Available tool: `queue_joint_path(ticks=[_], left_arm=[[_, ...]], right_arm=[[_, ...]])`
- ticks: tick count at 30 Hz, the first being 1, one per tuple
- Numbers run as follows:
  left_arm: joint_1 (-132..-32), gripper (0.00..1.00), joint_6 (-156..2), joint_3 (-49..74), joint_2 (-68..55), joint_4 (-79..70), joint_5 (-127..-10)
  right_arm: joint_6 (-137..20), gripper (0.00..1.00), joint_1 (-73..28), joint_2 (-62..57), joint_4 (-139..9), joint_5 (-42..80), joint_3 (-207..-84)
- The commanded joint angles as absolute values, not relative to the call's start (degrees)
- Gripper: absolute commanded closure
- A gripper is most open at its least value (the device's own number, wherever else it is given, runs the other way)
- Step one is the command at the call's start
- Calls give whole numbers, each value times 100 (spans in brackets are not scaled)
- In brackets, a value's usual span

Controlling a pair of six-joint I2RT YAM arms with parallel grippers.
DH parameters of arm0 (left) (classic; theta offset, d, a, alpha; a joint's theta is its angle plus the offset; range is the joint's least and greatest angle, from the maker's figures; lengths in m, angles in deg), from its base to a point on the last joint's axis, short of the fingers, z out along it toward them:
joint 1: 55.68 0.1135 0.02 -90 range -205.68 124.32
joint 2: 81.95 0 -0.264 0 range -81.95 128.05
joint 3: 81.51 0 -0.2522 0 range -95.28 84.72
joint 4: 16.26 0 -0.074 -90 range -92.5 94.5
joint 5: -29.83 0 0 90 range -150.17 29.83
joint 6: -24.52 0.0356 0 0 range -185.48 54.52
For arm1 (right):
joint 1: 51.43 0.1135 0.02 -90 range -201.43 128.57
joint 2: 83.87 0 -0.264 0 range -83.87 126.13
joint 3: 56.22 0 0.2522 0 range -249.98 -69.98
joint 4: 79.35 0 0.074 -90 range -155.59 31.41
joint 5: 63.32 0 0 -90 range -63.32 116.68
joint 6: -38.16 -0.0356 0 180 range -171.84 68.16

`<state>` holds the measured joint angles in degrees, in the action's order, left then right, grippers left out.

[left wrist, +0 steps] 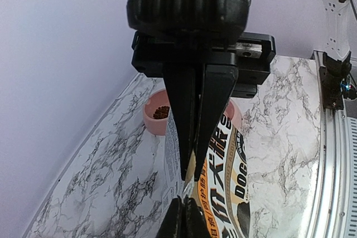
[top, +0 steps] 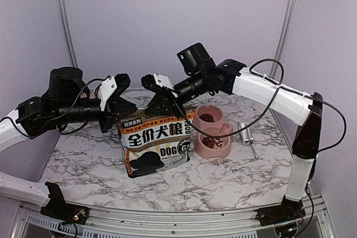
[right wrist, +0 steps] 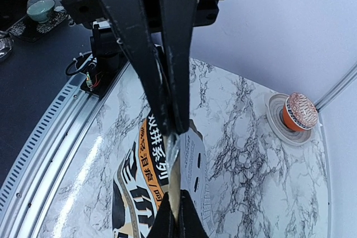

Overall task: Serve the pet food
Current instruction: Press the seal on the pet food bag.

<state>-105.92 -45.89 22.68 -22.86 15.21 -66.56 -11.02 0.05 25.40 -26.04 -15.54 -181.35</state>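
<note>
kibble (top: 207,117), small dark brown pellets, sits in the upper cup of a pink two-tier bowl (top: 220,147), w/ more in the lower dish. bowl stands on the marble bench (top: 83,165), just right of the bag (top: 156,147) and touching it or nearly so. bag is orange, white & black, upright near bench centre, front printed w/ a dog, large black chinese characters and "DOG". can't tell how much food is inside it.

left claw (left wrist: 179,213) is closed tight, fingers pressed together on the bag's top edge. right claw (right wrist: 177,215) is the same: fingers pinched flat on that top edge, no gap showing. the 2 claws face each other across the top of the bag, tips close together, left one toward the bag's left end, right one toward its right.

silvery metal tool (top: 245,132) lies on the bench just right of the bowl, apart from both claws. reddish mesh ball (right wrist: 300,111) rests on a small dish (right wrist: 279,124) by the back wall, well apart from the bag.
</note>
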Motion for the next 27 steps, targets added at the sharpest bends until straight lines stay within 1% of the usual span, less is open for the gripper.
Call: queue_joint_path(ticks=[1, 4, 6, 7, 10, 13, 14, 16, 17, 20, 21, 22, 23, 24, 25, 27], left_arm=[[-10579, 81, -4505, 2382, -2302, 1380, -6820], [-10577, 66, -4500, 2344, -2223, 1557, -6959], [-10578, 61, -4494, 2331, -2153, 1610, -6856], [-10578, 61, -4492, 2334, -2127, 1620, -6782], [-10578, 66, -4498, 2280, -2065, 1619, -6826], [-10574, 77, -4496, 2247, -1977, 1620, -6830], [-10575, 82, -4488, 2249, -1959, 1614, -6815], [-10578, 97, -4482, 2257, -1947, 1617, -6734], [-10578, 100, -4487, 2265, -1966, 1616, -6702], [-10578, 100, -4587, 2333, -2066, 1535, -6576], [-10578, 100, -4648, 2380, -2103, 1486, -6525], [-10574, 100, -4707, 2403, -2140, 1433, -6483], [-10577, 100, -4775, 2413, -2153, 1398, -6410], [-10577, 100, -4840, 2402, -2149, 1370, -6378], [-10578, 100, -4881, 2387, -2149, 1348, -6381], [-10578, 100, -4935, 2367, -2148, 1296, -6396]], right_arm=[[-1062, 100, -123, 2593, -2434, -1830, -18283], [-1050, 100, -157, 2601, -2404, -1824, -18319], [-1030, 100, -185, 2595, -2353, -1838, -18352], [-1015, 100, -198, 2581, -2343, -1852, -18358], [-985, 100, -214, 2564, -2349, -1897, -18353], [-985, 100, -231, 2564, -2367, -1915, -18371], [-989, 100, -237, 2569, -2371, -1933, -18379], [-984, 100, -248, 2560, -2376, -1997, -18387], [-982, 100, -259, 2549, -2380, -2019, -18396], [-957, 99, -265, 2521, -2427, -2102, -18380], [-963, 85, -261, 2526, -2461, -2089, -18366], [-989, 60, -253, 2522, -2519, -2038, -18353], [-1035, 44, -230, 2520, -2584, -1935, -18319], [-1056, 36, -197, 2527, -2654, -1810, -18294], [-1065, 33, -164, 2547, -2703, -1618, -18285], [-1056, 31, -91, 2612, -2744, -1422, -18304]])
